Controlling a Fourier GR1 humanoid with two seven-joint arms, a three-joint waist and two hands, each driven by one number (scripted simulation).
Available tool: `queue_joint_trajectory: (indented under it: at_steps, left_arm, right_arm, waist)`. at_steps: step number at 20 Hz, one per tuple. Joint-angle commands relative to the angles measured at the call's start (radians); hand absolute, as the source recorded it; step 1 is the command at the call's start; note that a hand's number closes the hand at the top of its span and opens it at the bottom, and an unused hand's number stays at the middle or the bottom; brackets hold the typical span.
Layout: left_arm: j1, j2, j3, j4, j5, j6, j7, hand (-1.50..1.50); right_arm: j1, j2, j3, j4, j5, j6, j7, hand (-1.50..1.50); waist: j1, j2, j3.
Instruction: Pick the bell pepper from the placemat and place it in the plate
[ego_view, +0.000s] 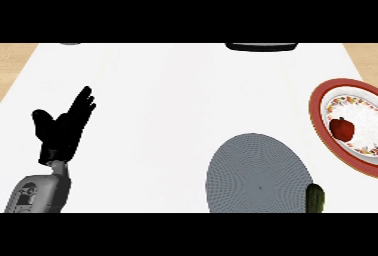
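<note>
A red bell pepper (342, 128) lies inside the plate (322, 116), which has a red rim and a flowered band and sits at the right edge of the view. The round grey placemat (255, 175) lies at the lower middle with nothing on its visible surface. My left hand (63, 127) rests open at the left, fingers pointing up and away, far from the plate. My right hand does not show in the view.
A dark green object (315, 198) pokes up at the placemat's lower right edge. A dark item (261, 46) sits at the counter's far edge. Wooden strips border the white counter (170, 100) on both sides.
</note>
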Motion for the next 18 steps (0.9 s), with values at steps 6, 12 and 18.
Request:
queue_joint_trajectory:
  at_steps: [6, 12, 18]
  left_arm:
    - [-0.015, -0.002, 0.004, 0.001, 0.011, -0.010, 0.003, 0.00]
    - [0.019, -0.013, -0.004, 0.009, -0.002, -0.007, -0.036, 0.00]
    - [0.006, -0.001, 0.000, 0.006, 0.006, -0.023, -0.028, 0.00]
  right_arm:
    - [0.044, -0.059, 0.003, 0.012, -0.071, 0.233, -0.164, -1.50]
    - [0.085, -0.078, 0.019, 0.015, -0.092, 0.199, -0.178, -1.50]
    - [0.098, -0.113, 0.046, 0.015, -0.100, 0.183, -0.167, -1.50]
  waist:
    - [0.008, 0.006, 0.002]
    - [0.018, 0.013, 0.006]
    - [0.021, 0.013, 0.006]
